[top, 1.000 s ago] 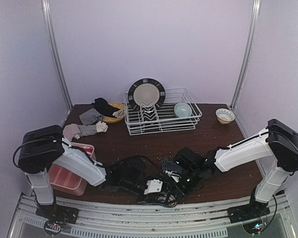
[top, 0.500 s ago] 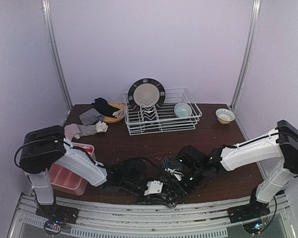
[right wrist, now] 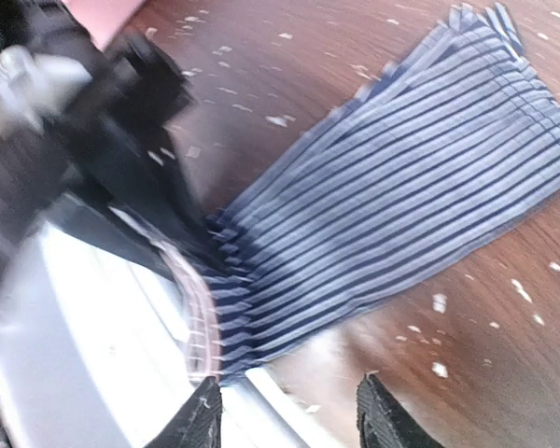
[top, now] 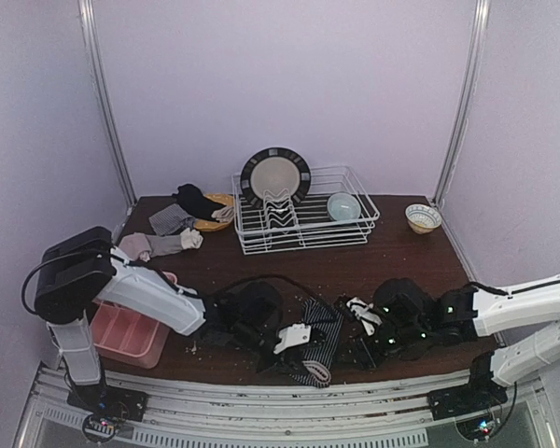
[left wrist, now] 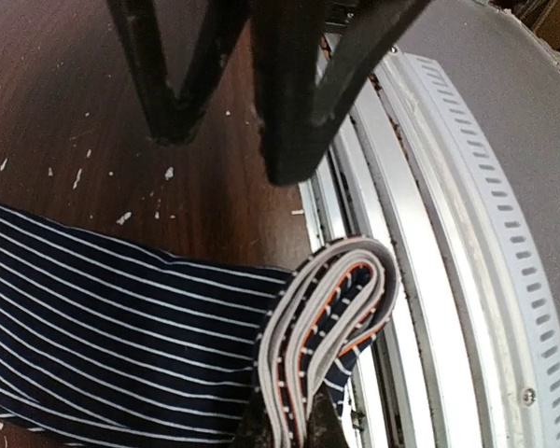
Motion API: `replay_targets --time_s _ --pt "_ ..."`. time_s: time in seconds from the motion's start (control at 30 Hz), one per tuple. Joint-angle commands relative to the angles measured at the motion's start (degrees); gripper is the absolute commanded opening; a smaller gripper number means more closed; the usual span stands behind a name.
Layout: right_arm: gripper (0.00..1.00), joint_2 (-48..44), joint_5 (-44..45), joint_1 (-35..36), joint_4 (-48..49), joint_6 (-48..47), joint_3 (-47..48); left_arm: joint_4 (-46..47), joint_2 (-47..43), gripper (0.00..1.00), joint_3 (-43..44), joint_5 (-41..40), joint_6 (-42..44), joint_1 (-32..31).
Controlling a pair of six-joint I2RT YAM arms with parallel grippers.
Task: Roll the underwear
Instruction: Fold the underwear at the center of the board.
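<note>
We put this early in the task. The striped underwear (top: 319,347) lies at the near edge of the tabletop (top: 401,257), between the two arms. It is spread mostly flat as a long strip, and its near end reaches the metal rail (left wrist: 467,205). Left end effector (left wrist: 287,429) is closed on it: in the left wrist view it pinches the waistband (left wrist: 331,299), which is doubled over into a loose curl just above the pinch. That curl is the only rolling we can see, and it looks slack, one turn at most. The rest of the cloth runs off flat to the left in that view. Right end effector (right wrist: 289,422) is open, fingers apart with nothing between them, hovering on the right side of the cloth and not touching it. The right wrist view is motion-blurred, so we can't say more there. Other underwear (top: 173,224), grey and black pieces, sits in a heap at the far left corner, well apart from both arms and not rolled. Pink tray (top: 121,338) is at the near left beside the left arm; we can't make out whether there is a finished roll in it. Our call: this piece is barely started, with a grip taken on the waistband end. Its whole roll is left to do, then the heap.
</note>
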Motion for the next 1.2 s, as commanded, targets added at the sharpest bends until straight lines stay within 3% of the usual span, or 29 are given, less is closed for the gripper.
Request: replay_targets --time_s 0.0,0.1,0.3,0.47,0.7,0.9,1.17 --pt "0.47 -2.8 11.1 2.4 7.1 0.5 -3.8 -10.2 0.3 0.00 5.3 6.2 -7.7 1.9" --pt "0.47 -3.4 12.0 3.3 7.3 -0.1 -4.3 -12.5 1.9 0.00 8.0 11.4 -11.9 4.2" --pt "0.46 -2.8 15.3 6.4 7.1 -1.6 -4.6 -22.3 6.6 0.00 15.8 13.4 -13.7 5.6" --pt "0.45 -4.2 18.8 8.7 7.5 -3.0 -4.7 -24.1 10.3 0.00 19.2 16.8 -17.5 8.2" --pt "0.39 -0.6 19.3 9.8 6.0 -5.0 -0.9 -31.3 14.1 0.00 24.9 13.5 -18.3 9.9" --pt "0.26 8.6 25.1 12.3 2.2 -6.8 5.8 -32.6 17.1 0.00 26.7 7.8 -21.5 11.1" --pt "0.17 20.0 24.0 10.3 3.1 -6.6 10.6 -33.8 18.7 0.00 28.2 5.1 -22.3 11.6"
